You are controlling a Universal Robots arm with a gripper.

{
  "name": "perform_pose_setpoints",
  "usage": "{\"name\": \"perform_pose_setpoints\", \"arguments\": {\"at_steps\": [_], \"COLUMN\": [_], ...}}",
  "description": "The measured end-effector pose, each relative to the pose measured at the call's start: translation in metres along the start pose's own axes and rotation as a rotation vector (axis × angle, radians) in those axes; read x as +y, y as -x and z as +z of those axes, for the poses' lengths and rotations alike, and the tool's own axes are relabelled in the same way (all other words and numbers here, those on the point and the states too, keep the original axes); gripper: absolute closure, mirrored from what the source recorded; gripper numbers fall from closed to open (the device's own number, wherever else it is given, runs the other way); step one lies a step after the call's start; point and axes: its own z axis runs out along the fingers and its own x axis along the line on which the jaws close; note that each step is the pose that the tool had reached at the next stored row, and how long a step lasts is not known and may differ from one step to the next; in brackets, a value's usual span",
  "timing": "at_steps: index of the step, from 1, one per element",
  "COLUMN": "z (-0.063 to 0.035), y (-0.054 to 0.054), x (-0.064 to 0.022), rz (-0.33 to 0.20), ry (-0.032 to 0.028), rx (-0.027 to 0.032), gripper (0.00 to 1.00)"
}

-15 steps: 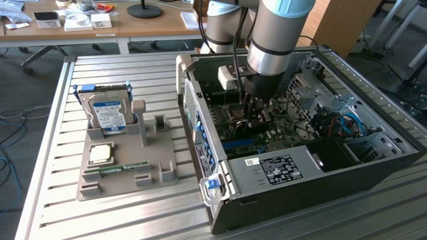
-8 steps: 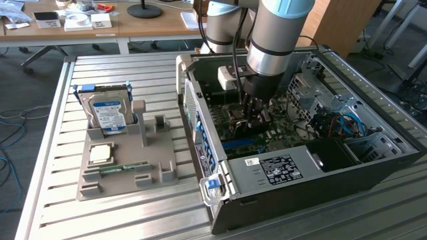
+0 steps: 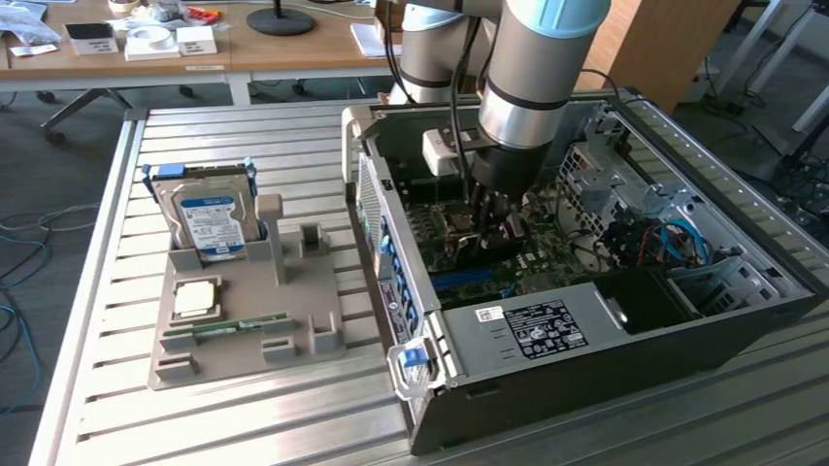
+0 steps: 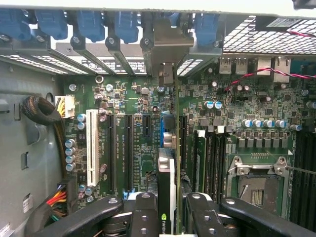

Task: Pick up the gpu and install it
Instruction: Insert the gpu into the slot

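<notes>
Grey tray (image 3: 220, 364): sits on the slatted metal worktop (image 3: 233, 427) at the exterior view's left. It carries an upright blue-labelled hard drive (image 3: 212, 223), a flat processor chip (image 3: 197, 298) and a green RAM stick (image 3: 240, 325).
Computer case (image 3: 622, 369): open, lying on its side just right of the tray.
Arm (image 3: 531, 87): reaches down into the middle of the case and blocks much of the board there.
End effector (image 3: 496, 218) (image 4: 171, 205): closed on the gpu, with one black finger on each face.
gpu (image 4: 167, 168): held edge-on over the motherboard (image 4: 133, 98), its silver bracket at the rear slot openings by the blue latches (image 4: 89, 24).
Around the card: black expansion slots and one white slot on one side; memory slots and the metal-framed CPU socket (image 4: 256, 182) on the other.
Blue cables (image 3: 674, 238): by the drive cage, at the exterior view's right.
Hard to make out: the card's lower edge and the slot under it are hidden, so I cannot tell whether it is seated.
</notes>
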Motion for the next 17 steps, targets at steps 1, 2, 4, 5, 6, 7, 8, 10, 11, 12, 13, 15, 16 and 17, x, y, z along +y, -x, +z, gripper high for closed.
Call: {"name": "perform_pose_setpoints", "arguments": {"at_steps": [1,2,4,5,6,7,8,10,11,12,13,15,16,17], "z": [0.0000,0.0000,0.0001,0.0000,0.0000,0.0000,0.0000,0.0000,0.0000,0.0000,0.0000,0.0000,0.0000,0.0001], "y": [0.0000,0.0000,0.0000,0.0000,0.0000,0.0000,0.0000,0.0000,0.0000,0.0000,0.0000,0.0000,0.0000,0.0000], "x": [0.0000,-0.0001,-0.0003,-0.0005,-0.0006,-0.0006,-0.0006,-0.0006,-0.0007,-0.0007,-0.0008,-0.0008,-0.0008,-0.0008], "rz": [0.000,0.000,0.000,0.000,0.000,0.000,0.000,0.000,0.000,0.000,0.000,0.000,0.000,0.000], "ry": [0.0002,0.0004,0.0013,0.0018,0.0020,0.0020,0.0020,0.0020,0.0021,0.0032,0.0049,0.0093,0.0094,0.0095], "rx": [0.0000,0.0000,0.0002,0.0003,0.0003,0.0004,0.0004,0.0004,0.0003,0.0003,0.0003,0.0003,0.0004,0.0004], "gripper": [0.73,0.73,0.73,0.73,0.73,0.73,0.73,0.73,0.73,0.73,0.73,0.73,0.73,0.73]}}
